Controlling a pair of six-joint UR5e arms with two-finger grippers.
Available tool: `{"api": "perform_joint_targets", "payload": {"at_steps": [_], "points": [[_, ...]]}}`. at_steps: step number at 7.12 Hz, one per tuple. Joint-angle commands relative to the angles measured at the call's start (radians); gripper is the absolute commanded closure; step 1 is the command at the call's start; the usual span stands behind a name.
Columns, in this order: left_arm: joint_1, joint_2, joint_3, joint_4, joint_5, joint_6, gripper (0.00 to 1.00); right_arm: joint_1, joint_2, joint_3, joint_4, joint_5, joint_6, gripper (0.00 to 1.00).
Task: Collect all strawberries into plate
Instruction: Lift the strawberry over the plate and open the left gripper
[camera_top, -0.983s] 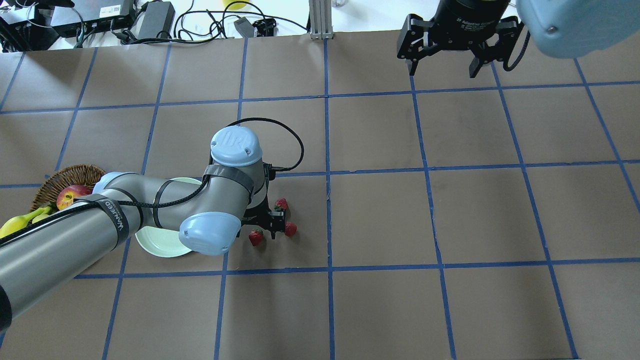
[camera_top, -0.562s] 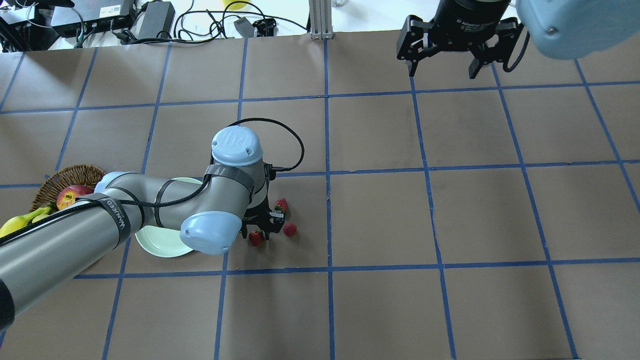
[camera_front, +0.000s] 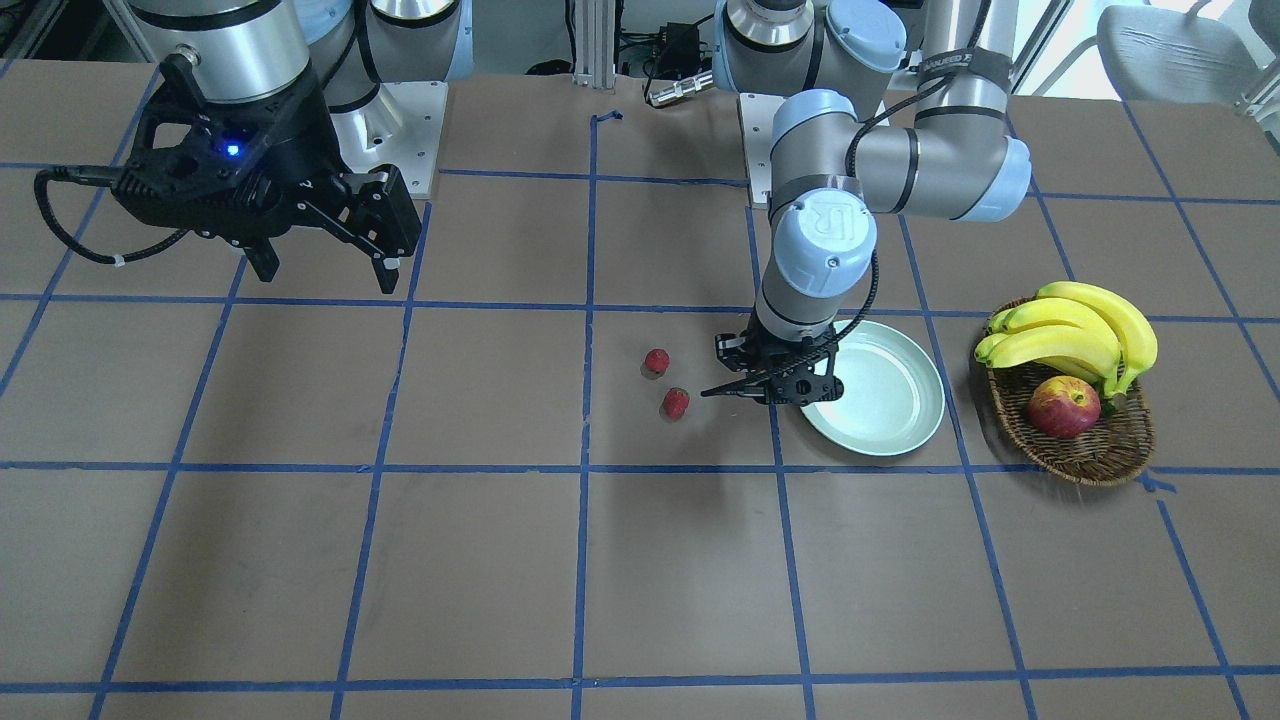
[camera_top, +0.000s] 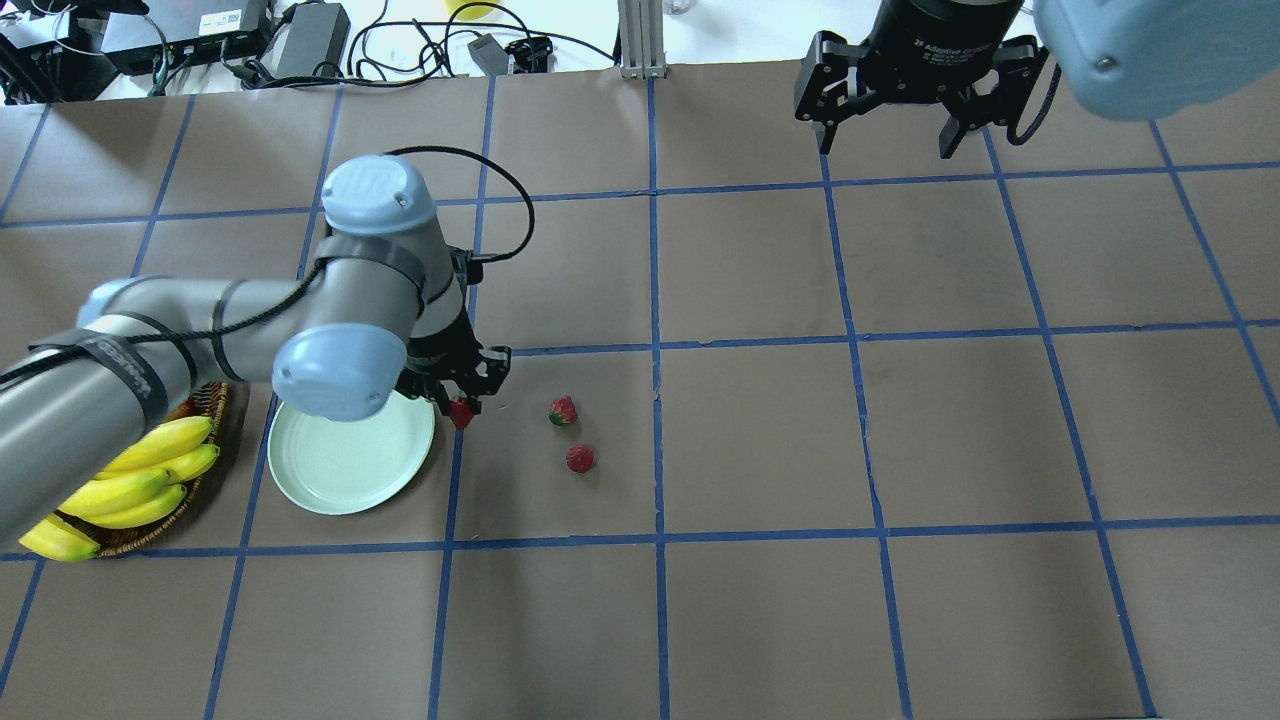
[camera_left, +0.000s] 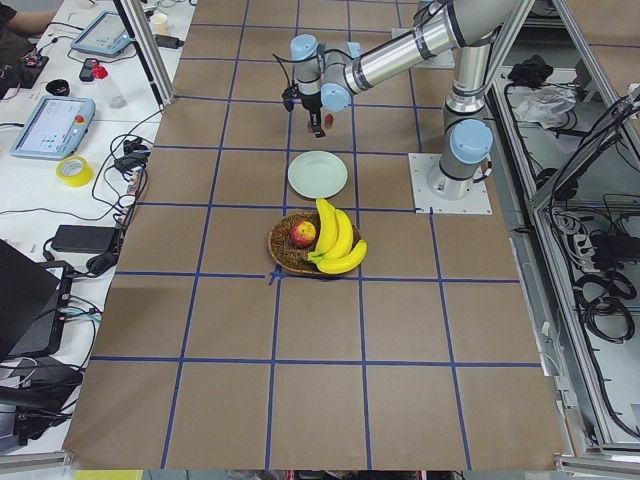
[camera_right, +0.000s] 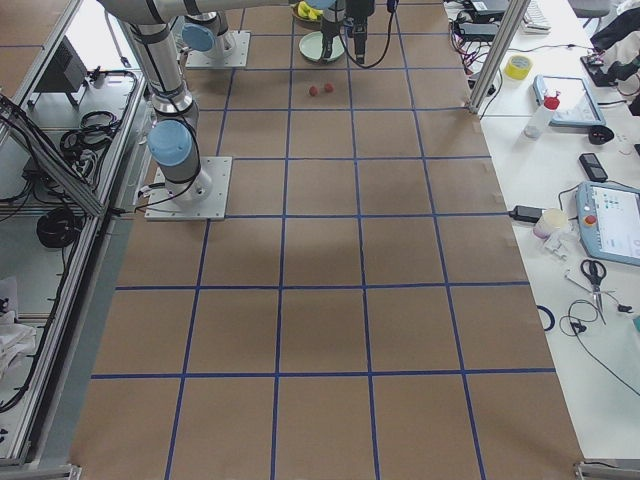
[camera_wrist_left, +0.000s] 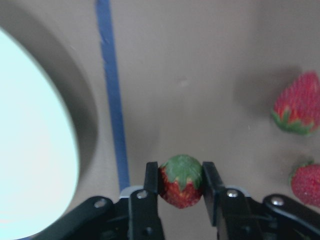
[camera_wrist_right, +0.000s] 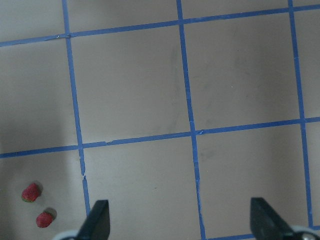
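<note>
My left gripper (camera_top: 462, 408) is shut on one strawberry (camera_wrist_left: 181, 181) and holds it above the table, just right of the plate's rim, over a blue tape line. The pale mint-green plate (camera_top: 330, 475) holds nothing and also shows in the front view (camera_front: 895, 425). Two more strawberries (camera_top: 563, 410) (camera_top: 580, 458) lie on the table to the right of the gripper, seen also in the left wrist view (camera_wrist_left: 299, 105) (camera_wrist_left: 306, 182). My right gripper (camera_top: 885, 135) is open, holds nothing and hangs high over the far right of the table.
A brown wicker basket (camera_front: 1100, 452) with bananas (camera_front: 1075, 330) and a red-yellow apple (camera_front: 1063, 407) stands just beyond the plate on my left side. Cables and power boxes (camera_top: 300, 35) lie past the table's far edge.
My left gripper closed on the nearest strawberry, lifted it and carried it left toward the plate. The other two strawberries stayed put. The right arm has not moved.
</note>
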Motion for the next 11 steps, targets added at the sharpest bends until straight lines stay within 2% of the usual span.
{"api": "perform_joint_targets", "payload": {"at_steps": [1, 2, 3, 7, 8, 9, 10, 11], "points": [[0.173, 0.009, 0.140, -0.230, -0.001, 0.197, 1.00, -0.002, 0.000, 0.000, 0.000, -0.001, 0.000, 0.00], [0.275, -0.002, 0.122, -0.223, 0.002, 0.287, 1.00, -0.002, 0.000, 0.000, 0.000, -0.001, 0.000, 0.00], [0.324, -0.016, 0.097, -0.218, 0.000, 0.324, 1.00, -0.002, 0.000, 0.000, 0.000, -0.001, 0.000, 0.00], [0.342, -0.080, 0.025, -0.077, 0.057, 0.317, 1.00, -0.002, 0.000, 0.000, 0.000, -0.001, 0.000, 0.00], [0.342, -0.103, 0.025, -0.043, 0.055, 0.315, 0.93, -0.002, 0.000, 0.000, 0.000, 0.001, 0.000, 0.00], [0.342, -0.112, 0.019, -0.023, 0.055, 0.314, 0.22, -0.002, 0.000, 0.000, 0.000, 0.001, 0.000, 0.00], [0.342, -0.111, 0.020, -0.023, 0.057, 0.320, 0.00, -0.002, 0.000, 0.000, 0.000, 0.001, 0.000, 0.00], [0.342, -0.100, 0.026, -0.022, 0.057, 0.332, 0.00, -0.002, 0.000, 0.000, 0.000, 0.001, 0.000, 0.00]]}}
